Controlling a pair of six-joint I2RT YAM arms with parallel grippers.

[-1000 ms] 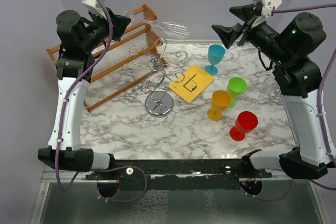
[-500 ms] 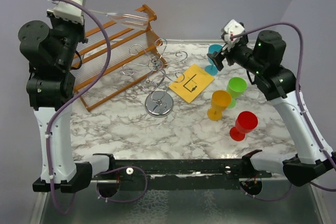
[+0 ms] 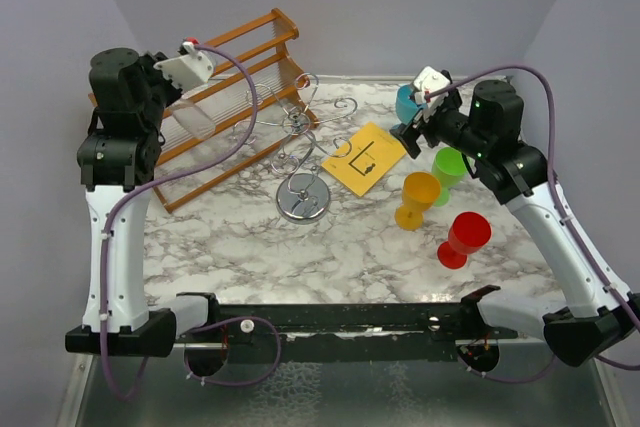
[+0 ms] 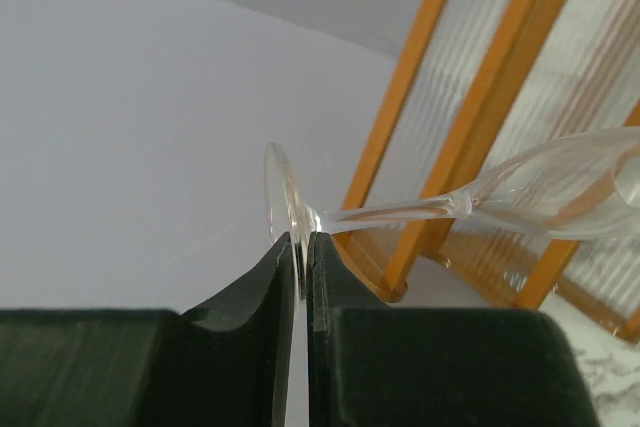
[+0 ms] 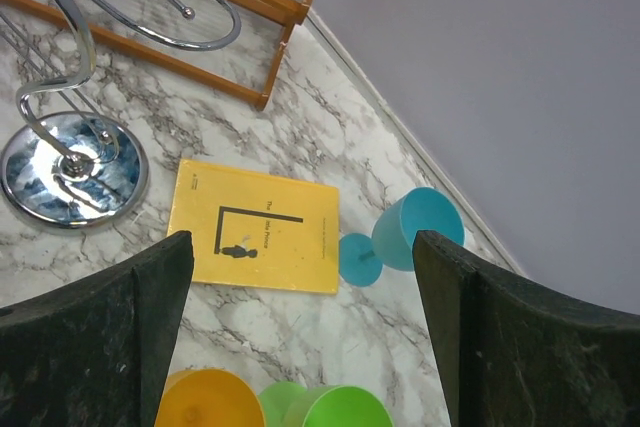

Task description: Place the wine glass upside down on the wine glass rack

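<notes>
One foot-pinch: left gripper (image 4: 303, 247), jaws clamped on the wine glass (image 4: 550, 182), should invert it over the wine glass rack (image 3: 303, 199); right gripper (image 5: 297, 267) jaws apart.

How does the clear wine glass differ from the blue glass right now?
The clear wine glass is colourless and see-through; the blue glass is solid blue. The clear wine glass is held in the air, its foot pinched in the left gripper; the blue glass stands upright on the table. Both are stemmed with a round foot.
</notes>
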